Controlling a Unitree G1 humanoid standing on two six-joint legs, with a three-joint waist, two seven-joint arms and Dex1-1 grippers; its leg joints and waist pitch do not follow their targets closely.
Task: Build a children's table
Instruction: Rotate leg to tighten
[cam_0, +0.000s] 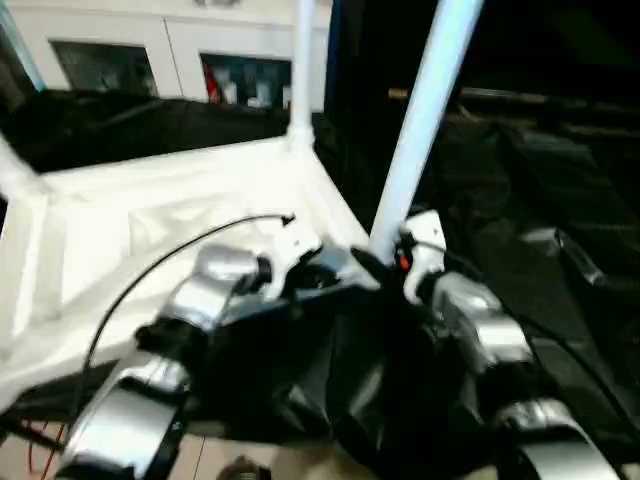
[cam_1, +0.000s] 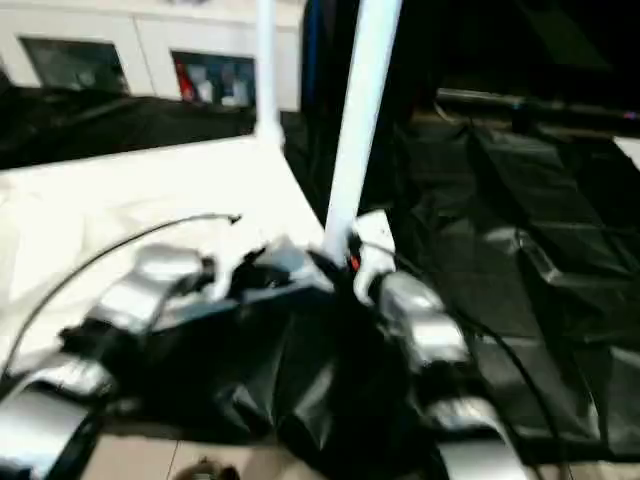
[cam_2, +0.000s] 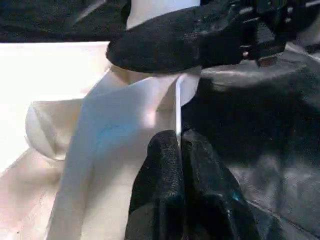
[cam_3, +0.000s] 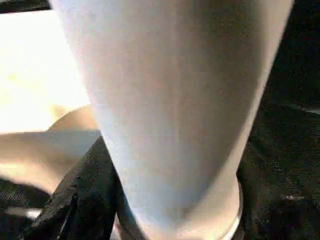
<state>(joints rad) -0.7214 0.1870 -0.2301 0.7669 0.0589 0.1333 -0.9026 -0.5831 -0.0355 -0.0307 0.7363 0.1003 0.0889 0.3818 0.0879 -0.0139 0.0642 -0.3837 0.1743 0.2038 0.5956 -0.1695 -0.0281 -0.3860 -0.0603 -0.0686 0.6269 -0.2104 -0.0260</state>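
1. The tabletop (cam_0: 150, 230) lies underside up on black sheeting (cam_0: 520, 250). One leg (cam_0: 302, 60) stands in the far corner socket. A second leg (cam_0: 425, 110) rises tilted at the near right corner.
2. The right gripper (cam_0: 400, 262) sits at that leg's foot, jaws part open about the tube; a firm hold cannot be confirmed.
3. The left gripper (cam_2: 181, 165) has its jaws closed together at the tabletop's thin corner rib.
4. Judged handling: the leg is a light, stiff, smooth plastic tube, likely to slip; gripping low near the socket suits it.
5. Room: black sheeting to the right is free; a white cabinet (cam_0: 170, 45) stands behind.
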